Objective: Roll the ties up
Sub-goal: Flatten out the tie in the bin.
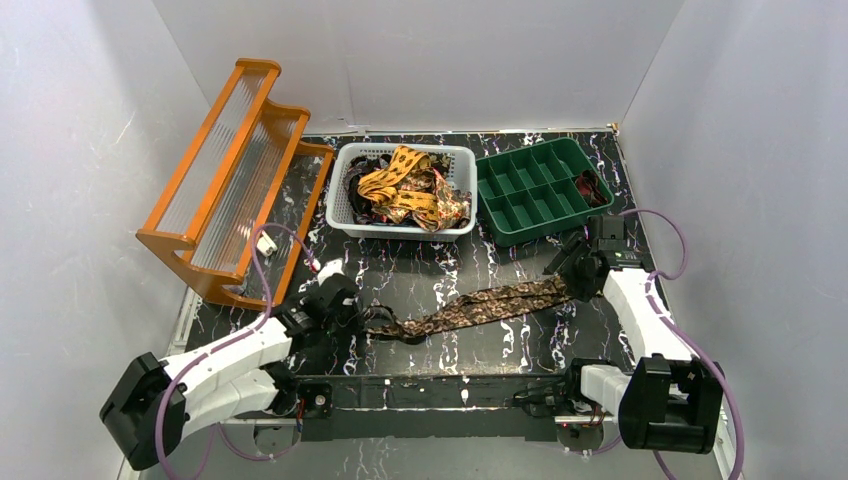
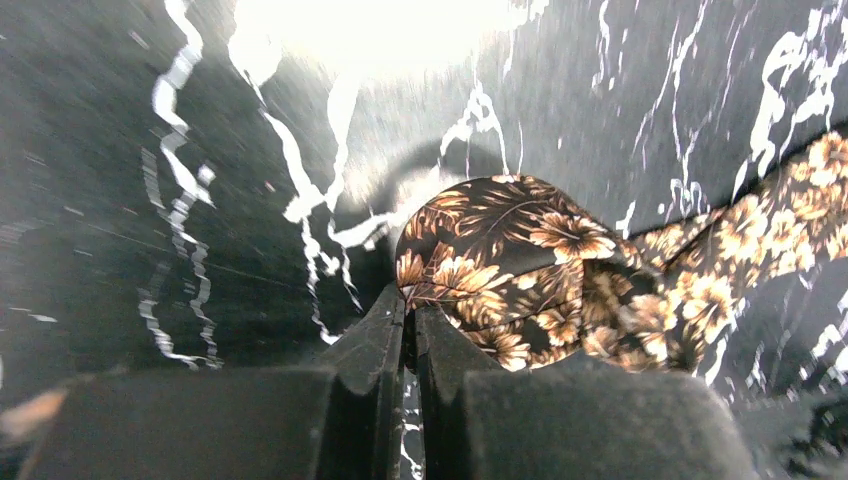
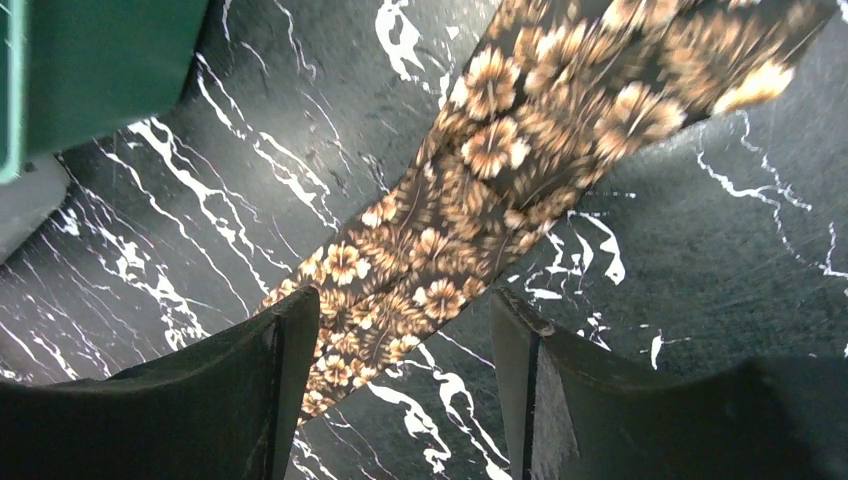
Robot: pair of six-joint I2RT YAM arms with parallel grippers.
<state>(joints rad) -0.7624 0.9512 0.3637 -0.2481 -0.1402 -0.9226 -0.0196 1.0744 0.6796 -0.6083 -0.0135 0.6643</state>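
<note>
plain pale grey walls (image 1: 420, 60) close the scene on the left, far and right. the table top (image 1: 480, 262) is black with white marble veins, and an orange ribbed rack (image 1: 235, 170) stands at its far left. a white glare (image 2: 380, 30) of light lies on it.

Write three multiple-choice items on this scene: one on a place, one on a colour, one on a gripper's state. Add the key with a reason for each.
1. Where is the green divided tray relative to the white basket? A left of it; B right of it; C inside it.
2. What colour is the rack at the left? A orange; B white; C green.
3. How does the right gripper stand to the laid-out tie? A shut on it; B far from it; C open astride it.
Key: B, the tray stands beside the basket's right wall; A, the rack's frame is orange; C, the fingers stand apart with the tie between them.
</note>
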